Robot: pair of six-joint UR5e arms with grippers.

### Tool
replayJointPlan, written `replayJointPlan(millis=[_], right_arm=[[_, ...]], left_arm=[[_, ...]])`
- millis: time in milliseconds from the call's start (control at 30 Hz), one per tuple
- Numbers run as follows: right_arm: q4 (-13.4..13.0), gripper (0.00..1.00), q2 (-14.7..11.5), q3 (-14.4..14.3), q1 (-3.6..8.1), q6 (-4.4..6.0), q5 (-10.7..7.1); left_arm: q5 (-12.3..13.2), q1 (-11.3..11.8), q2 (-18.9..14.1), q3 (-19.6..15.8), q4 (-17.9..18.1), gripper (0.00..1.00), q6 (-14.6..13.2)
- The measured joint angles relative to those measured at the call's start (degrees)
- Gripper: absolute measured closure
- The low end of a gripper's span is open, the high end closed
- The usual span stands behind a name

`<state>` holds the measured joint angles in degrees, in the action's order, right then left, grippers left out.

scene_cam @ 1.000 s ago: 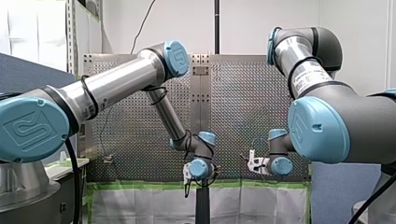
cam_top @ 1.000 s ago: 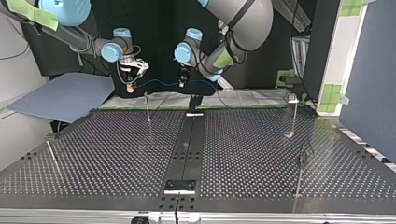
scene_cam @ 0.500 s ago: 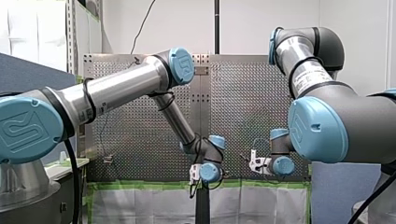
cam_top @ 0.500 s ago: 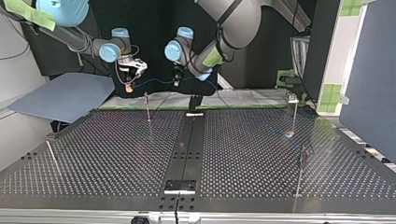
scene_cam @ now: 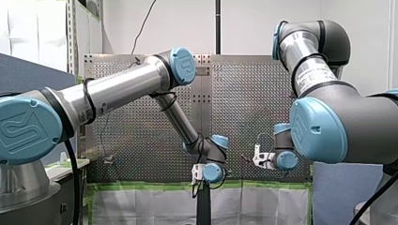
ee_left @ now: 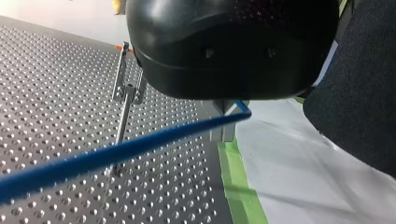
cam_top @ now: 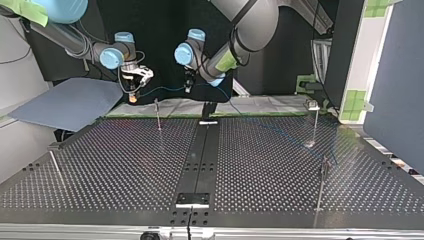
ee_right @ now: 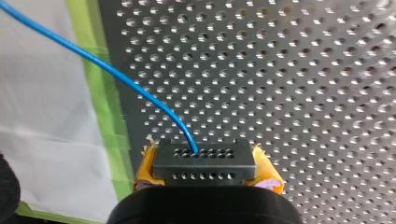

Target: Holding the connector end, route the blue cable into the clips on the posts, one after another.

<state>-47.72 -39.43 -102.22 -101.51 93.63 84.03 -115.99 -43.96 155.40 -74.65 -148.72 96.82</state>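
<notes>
the blue cable [ee_left: 116, 151] blurs and is cut off at the left wrist view's edge; my right gripper [ee_right: 205, 169] hides the base of the connector [ee_right: 204, 161].

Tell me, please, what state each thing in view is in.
Right gripper: shut on connector.
Connector: gripped, held above the table, cable attached.
Cable: slung in the air between both grippers.
Left gripper: shut on cable.
Post by the grippers: upright.
Clip on that post: empty.
</notes>
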Motion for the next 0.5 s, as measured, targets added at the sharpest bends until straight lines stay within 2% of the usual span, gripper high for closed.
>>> replayJointPlan(millis=[233,500], right_arm=[[0.8,1.0,-1.0,0.0,-0.22,0.02,-0.08],[0.8,1.0,-1.0,0.0,-0.09,0.33,0.22]], left_arm=[[0.7,-0.4,-0.1,0.0,-0.3,0.99,-0.3],[-0.2,-0.8,-0.1,0.1,-0.5,0.99,-0.6]])
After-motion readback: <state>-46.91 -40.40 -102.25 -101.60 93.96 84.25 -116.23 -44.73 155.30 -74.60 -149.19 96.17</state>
